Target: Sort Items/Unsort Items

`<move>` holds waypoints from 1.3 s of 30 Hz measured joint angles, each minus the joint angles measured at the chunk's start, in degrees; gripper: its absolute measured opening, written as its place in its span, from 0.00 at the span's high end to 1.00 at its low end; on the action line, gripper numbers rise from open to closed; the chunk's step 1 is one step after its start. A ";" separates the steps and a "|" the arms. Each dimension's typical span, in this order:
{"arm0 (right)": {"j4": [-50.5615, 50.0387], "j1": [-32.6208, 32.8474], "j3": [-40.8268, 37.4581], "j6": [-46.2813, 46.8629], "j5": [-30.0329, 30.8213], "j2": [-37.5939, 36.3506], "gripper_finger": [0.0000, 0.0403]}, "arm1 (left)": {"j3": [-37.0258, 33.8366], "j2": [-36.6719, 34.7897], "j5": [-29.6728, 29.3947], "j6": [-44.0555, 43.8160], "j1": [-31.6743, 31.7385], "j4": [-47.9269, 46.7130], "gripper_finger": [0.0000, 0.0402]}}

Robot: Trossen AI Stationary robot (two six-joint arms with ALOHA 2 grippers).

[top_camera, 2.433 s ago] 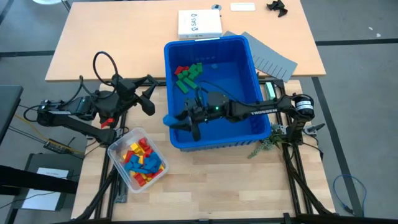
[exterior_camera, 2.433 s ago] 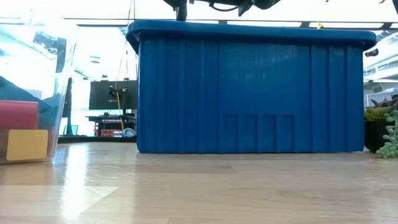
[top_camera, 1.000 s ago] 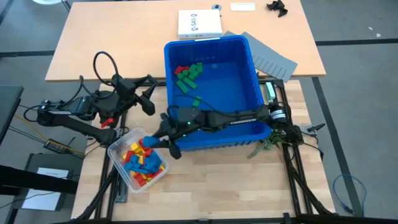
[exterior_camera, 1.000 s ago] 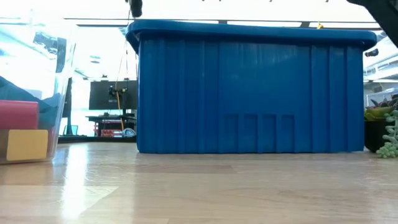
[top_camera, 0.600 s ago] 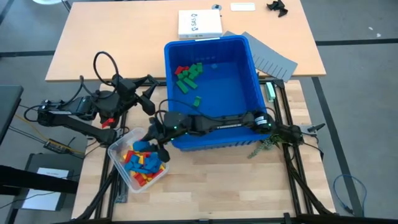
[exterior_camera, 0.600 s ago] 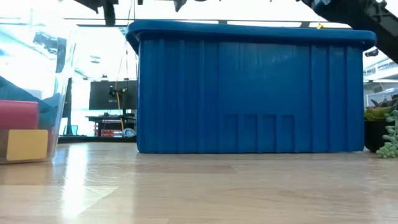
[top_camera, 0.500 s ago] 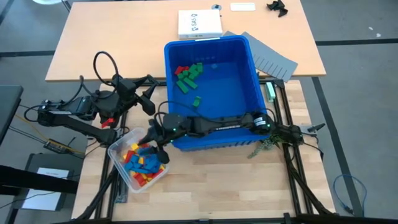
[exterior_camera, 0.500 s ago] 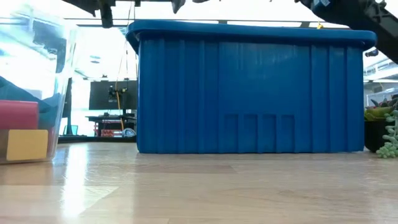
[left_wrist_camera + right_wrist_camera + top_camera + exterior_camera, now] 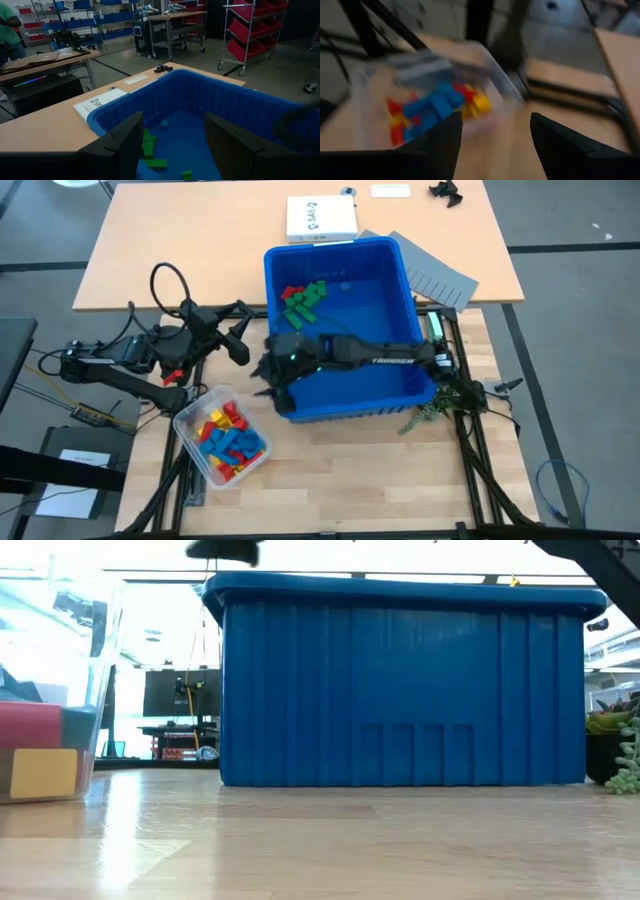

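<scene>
- the items: a mixed heap of red, yellow and blue blocks (image 9: 228,442) lies in a clear tub (image 9: 190,421) at the near left of the table; in the right wrist view the same heap (image 9: 436,107) shows blurred.
- more of the items: a cluster of green blocks (image 9: 303,301) with a few red blocks (image 9: 292,292) just beside them sits in the far left corner of the blue bin (image 9: 420,385); the left wrist view shows green ones (image 9: 155,162) on the bin floor.
- one lone green block seen on the bin floor in the left wrist view (image 9: 186,175), apart from the cluster.
- right gripper (image 9: 272,383) is over the bin's near left corner, at the rim, between bin and clear tub; fingers (image 9: 440,145) stand apart with nothing between them.
- left gripper (image 9: 243,332) hangs left of the bin, just off its left wall; fingers (image 9: 125,145) spread apart, nothing held.
- low view: the bin's near wall (image 9: 400,680) fills the middle, the clear tub (image 9: 70,690) at far left with a red block (image 9: 30,725) and a yellow block (image 9: 42,772) against its side.
- white box (image 9: 320,218) on the far part of the table beyond the bin; grey slotted sheets (image 9: 432,272) just beside the bin's far right corner.
- small plant (image 9: 428,412) near the bin's near right corner.
- a person in a green top (image 9: 9,27) stands far back in the room in the left wrist view.
</scene>
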 joint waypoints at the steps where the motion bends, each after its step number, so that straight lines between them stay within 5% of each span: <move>1: -3.01 -0.58 0.00 -1.00 1.20 -1.14 0.43 | 0.00 0.00 0.00 0.01 0.00 -0.09 0.46; 8: -23.87 -4.78 -0.03 -3.50 6.69 -7.62 0.43 | 0.00 -0.02 0.00 0.00 0.00 -0.04 0.46; 14: -29.92 -11.19 -0.02 -5.72 9.25 -12.24 0.43 | 0.00 -0.01 0.00 0.01 -0.01 -0.09 0.46; 24: -25.29 -24.75 -0.74 -2.13 9.34 -11.01 0.43 | 0.00 0.00 0.00 0.00 -0.02 -0.19 0.46; 39: -3.56 -33.81 -9.12 -1.11 7.81 -9.83 0.40 | 0.00 0.00 -0.02 0.02 -0.02 -0.04 0.46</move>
